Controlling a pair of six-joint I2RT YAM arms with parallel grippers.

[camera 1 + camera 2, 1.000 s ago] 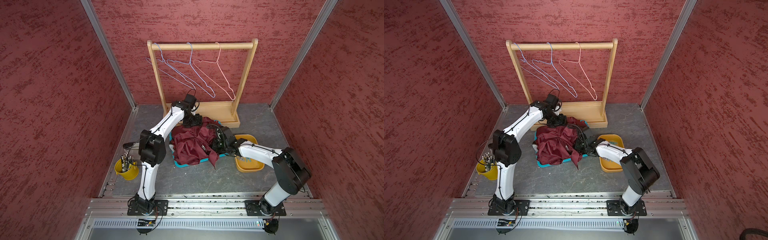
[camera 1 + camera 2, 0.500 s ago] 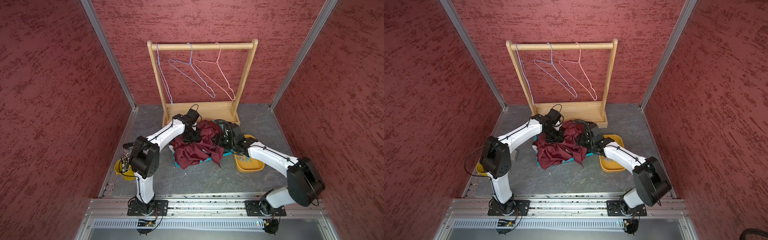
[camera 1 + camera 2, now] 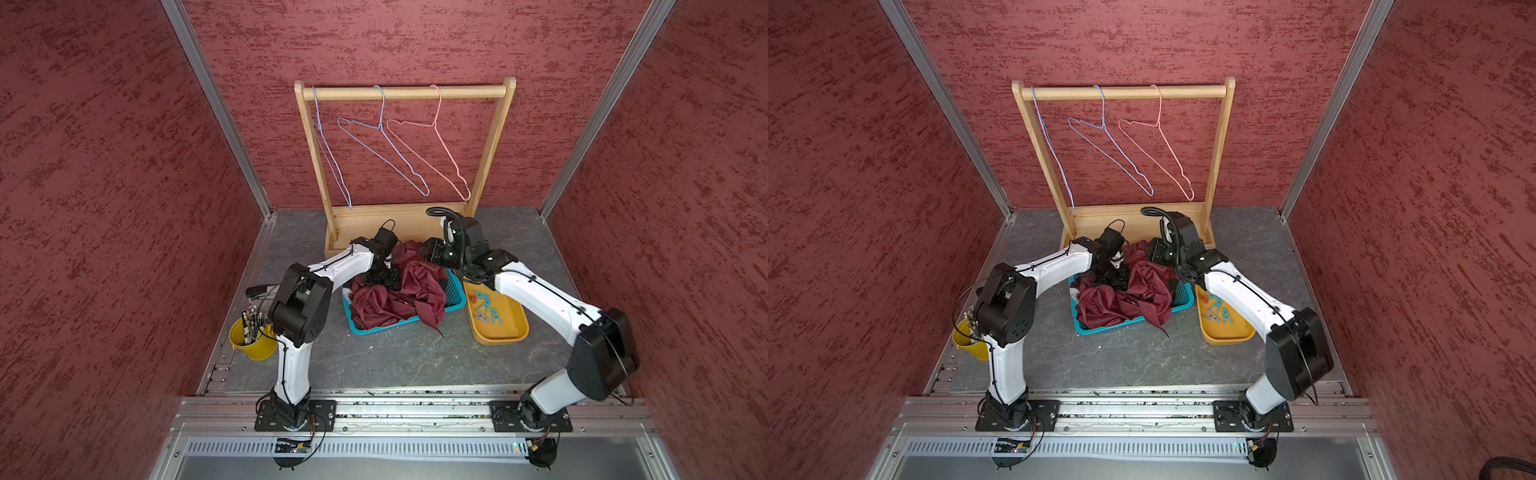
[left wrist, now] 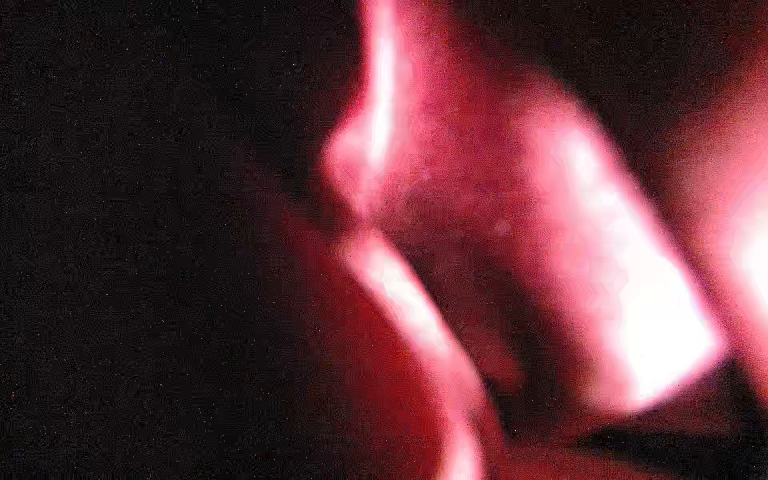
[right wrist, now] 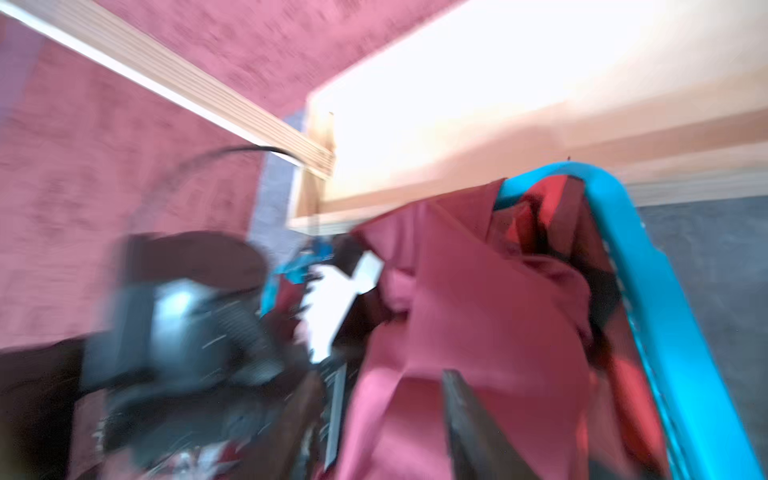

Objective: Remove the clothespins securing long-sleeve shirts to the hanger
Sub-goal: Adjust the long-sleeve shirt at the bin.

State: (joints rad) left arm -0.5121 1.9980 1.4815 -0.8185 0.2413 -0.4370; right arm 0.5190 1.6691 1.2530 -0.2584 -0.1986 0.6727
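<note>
Clothespins (image 3: 484,309) lie in the yellow tray (image 3: 509,334), right of the basket (image 3: 456,286), mostly teal. None shows on the hangers (image 3: 401,156): all three hang bare, and the leftmost has just swung edge-on, so the unpinning looks finished. Shirts (image 3: 386,305) are heaped in the basket, shiny maroon on top. The left gripper (image 3: 388,277) has dropped from the rack (image 3: 405,92) into the heap, clenched, on cloth or on nothing, can't tell. The right gripper (image 5: 395,374) has risen above the basket's far edge, fingers apart over maroon; grasping or free, can't tell.
</note>
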